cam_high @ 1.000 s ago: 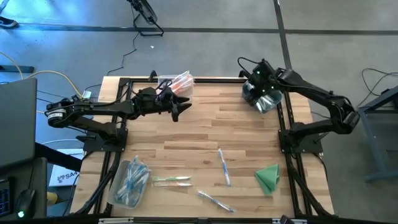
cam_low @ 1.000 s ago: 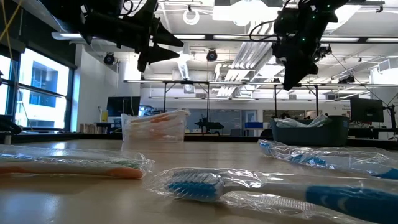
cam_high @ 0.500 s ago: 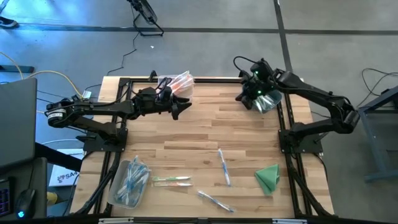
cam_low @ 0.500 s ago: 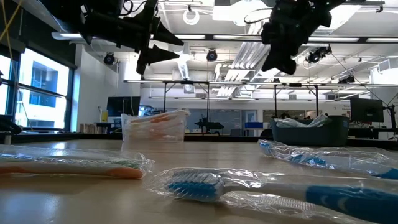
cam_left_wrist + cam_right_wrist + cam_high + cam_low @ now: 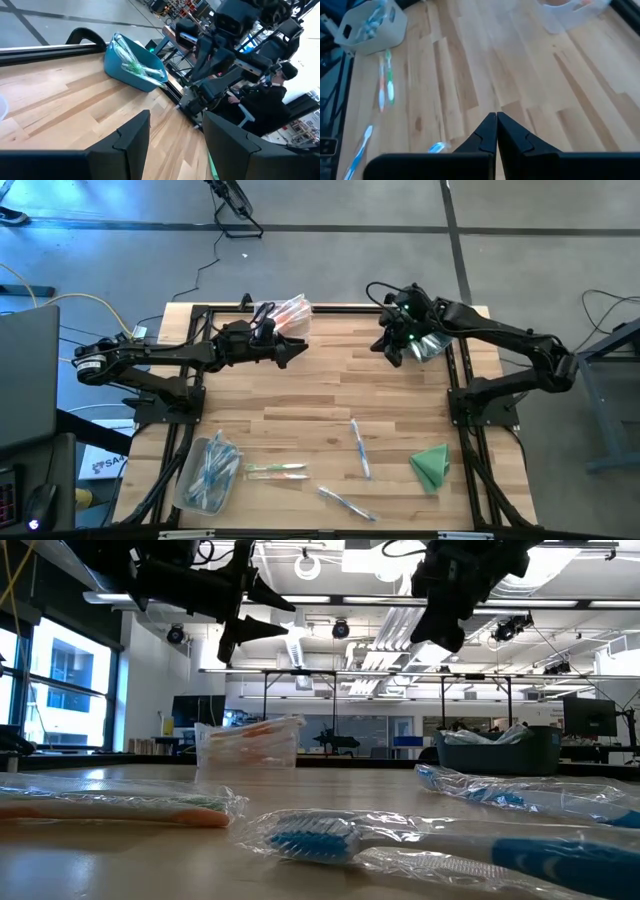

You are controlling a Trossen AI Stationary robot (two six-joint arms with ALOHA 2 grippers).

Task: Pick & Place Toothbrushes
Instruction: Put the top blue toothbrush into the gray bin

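Wrapped toothbrushes lie flat on the near half of the table: an orange and green pair (image 5: 277, 471), a blue one (image 5: 359, 448) and another (image 5: 345, 503). They also show below my right gripper as the pair (image 5: 385, 82) and a blue one (image 5: 362, 142). My right gripper (image 5: 390, 346) (image 5: 496, 131) hangs shut and empty above the far right of the table, beside the blue bin (image 5: 432, 342). My left gripper (image 5: 292, 348) (image 5: 172, 145) stands open and empty, level above the far left, next to the clear bin (image 5: 285, 310) of orange toothbrushes.
A pale bin (image 5: 207, 473) (image 5: 370, 27) with blue toothbrushes stands at the near left corner. The blue bin (image 5: 135, 62) holds green toothbrushes. A folded green cloth (image 5: 432, 465) lies near the right edge. Black frame rails run along the table's left, right and far sides.
My right gripper has swung from above the blue bin toward the table's left, out over the bare wood, and has tipped and turned on the way. My left gripper has stayed in place and rolled about its own pointing line.
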